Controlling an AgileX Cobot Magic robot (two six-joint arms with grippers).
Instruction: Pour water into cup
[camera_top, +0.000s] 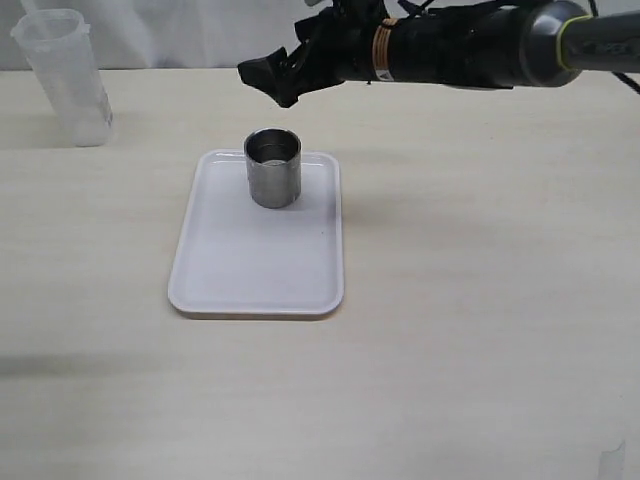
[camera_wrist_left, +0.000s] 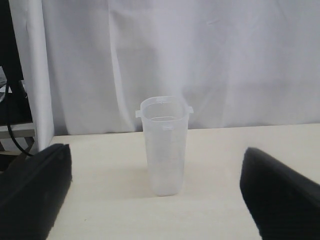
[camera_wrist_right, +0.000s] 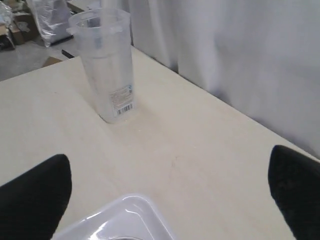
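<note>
One steel cup (camera_top: 273, 175), centre frame. One white tray (camera_top: 250, 275). One translucent beaker (camera_top: 65, 80) (upper left of the frame). One arm (camera_top: 480, 45) in sight, upper right.

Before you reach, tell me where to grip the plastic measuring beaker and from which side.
Grip the measuring beaker around its mid-body, below the flanged rim, coming level from the side. It stands upright on the table, open-topped and tapering downward, so a top grab would likely block pouring. The left gripper faces it, jaws open.
</note>
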